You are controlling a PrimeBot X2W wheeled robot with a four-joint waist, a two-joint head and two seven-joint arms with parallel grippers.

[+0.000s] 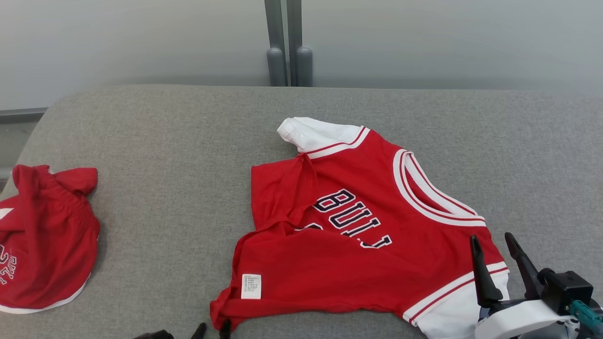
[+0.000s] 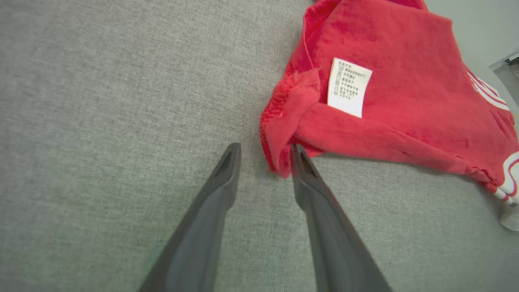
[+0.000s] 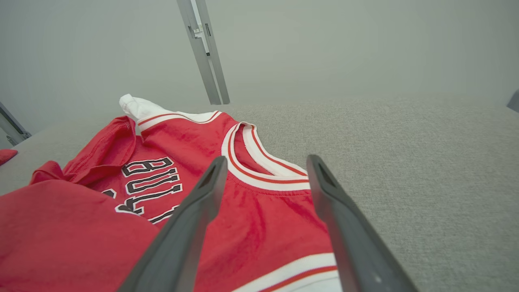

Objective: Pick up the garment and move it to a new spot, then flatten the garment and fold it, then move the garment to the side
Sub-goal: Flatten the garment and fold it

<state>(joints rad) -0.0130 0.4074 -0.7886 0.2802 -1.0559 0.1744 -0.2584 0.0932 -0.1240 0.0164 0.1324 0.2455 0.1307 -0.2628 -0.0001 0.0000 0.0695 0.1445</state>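
The garment is a red jersey with white trim and dark letters, lying crumpled on the grey padded surface, its lower part folded up over the print. My left gripper is at the bottom edge of the head view, by the jersey's near hem corner. In the left wrist view the left gripper is open, and the garment's hem corner lies between the tips, touching the right finger. My right gripper is open over the white sleeve end. In the right wrist view it hovers above the garment near the collar.
A second red cloth item lies bunched at the surface's left edge. Two grey posts stand behind the far edge. Bare grey surface stretches between the two red pieces and to the right of the jersey.
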